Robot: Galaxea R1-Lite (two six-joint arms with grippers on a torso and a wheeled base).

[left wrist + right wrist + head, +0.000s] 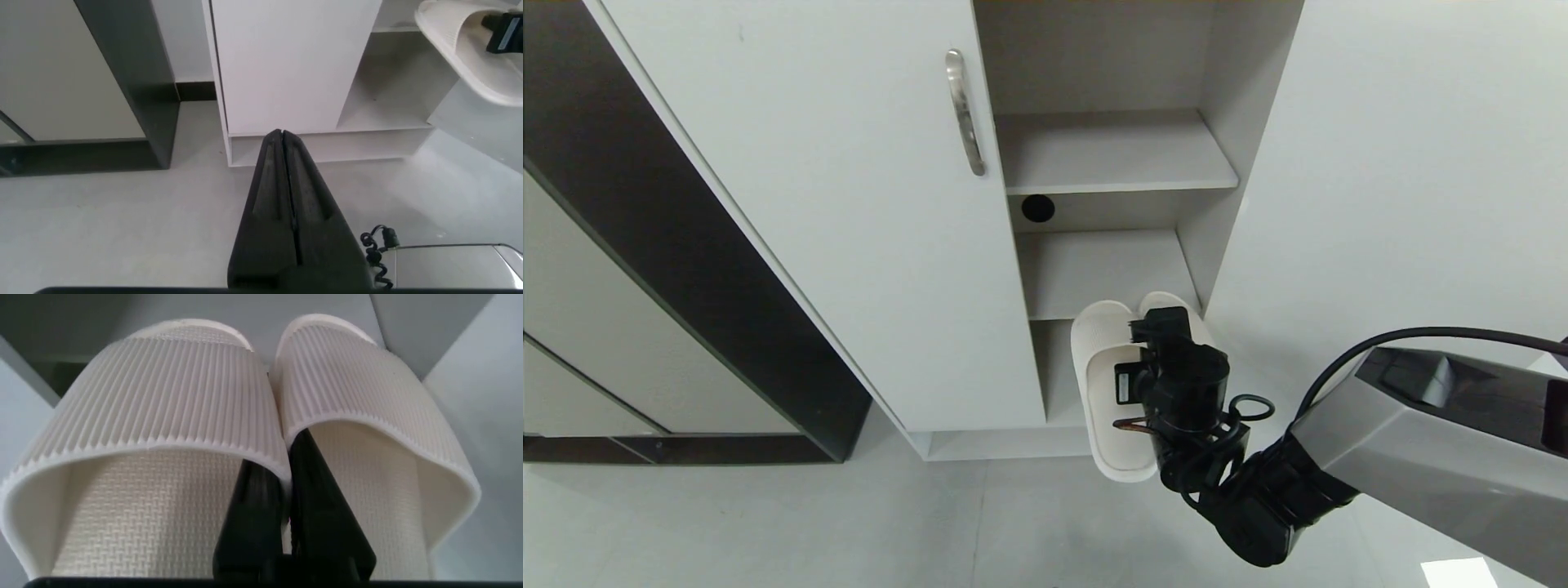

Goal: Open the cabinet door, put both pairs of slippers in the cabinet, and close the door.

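Holding obs., right arm: right gripper (1165, 324) is clamped on a pair of white slippers (1101, 371), the two lying side by side, soles down, toes towards the cabinet (1225, 98).

Jaw state, right: nearly closed. In the right wrist view one finger (255, 508) runs under the ribbed strap of one slipper and the other finger under the strap of its neighbour. The two inner side walls, pressed together, are pinched in the narrow gap between them. Contact is at the strap openings, on the pair's midline; the heels hang back towards the wrist on either side of the jaws.

Position of the pair: in the air above the floor (849, 523), in front of the cabinet's open right half. The toes sit at about the height of the lower shelf (1094, 273), with the bottom compartment (1054, 384) below. How far in the toes reach, cannot tell.

Cabinet: left door (849, 204) closed, metal handle (965, 112) at its edge. Right door (1380, 163) swung open. Upper shelf (1111, 155) bare; a round hole (1037, 209) in the back panel beneath it.

Left arm: left gripper (282, 145) is low over the floor, facing the cabinet base. Its fingers are pressed flat together with nothing between them, well apart from the slippers (466, 49).
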